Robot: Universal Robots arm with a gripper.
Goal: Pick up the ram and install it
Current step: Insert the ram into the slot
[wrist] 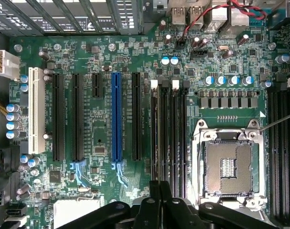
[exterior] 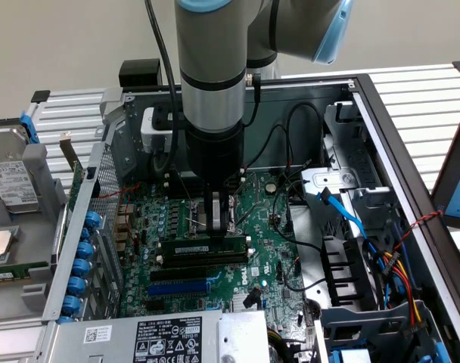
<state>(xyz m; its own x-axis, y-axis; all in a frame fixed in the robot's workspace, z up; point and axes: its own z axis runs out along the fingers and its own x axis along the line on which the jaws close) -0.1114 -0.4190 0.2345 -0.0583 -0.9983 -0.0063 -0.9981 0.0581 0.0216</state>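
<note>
— Where do we stand?

— In the exterior view the claw [exterior: 220, 224] hangs at mid-frame, straight over the ram [exterior: 203, 246]. The ram lies along the uppermost of the black slots [exterior: 200, 262], with its white label facing the camera. The claw sits right at the ram's top edge, but we can't say if it touches.

— And the claw itself?

— In the wrist view, at bottom centre, the claw [wrist: 159, 202] looks closed, drawn to a narrow point. We can't tell if the ram's edge is pinched inside.

— What worries us?

— A half-seated stick. If we press off-centre, one end could go home while the other rides up. If the notch is off, the force goes into the board [exterior: 268, 227] instead. We can't make out the end clips.

— Anything else?

— The open socket [wrist: 228, 167] lies just beside the slots. If the claw slips off that thin edge it could land there.
</note>
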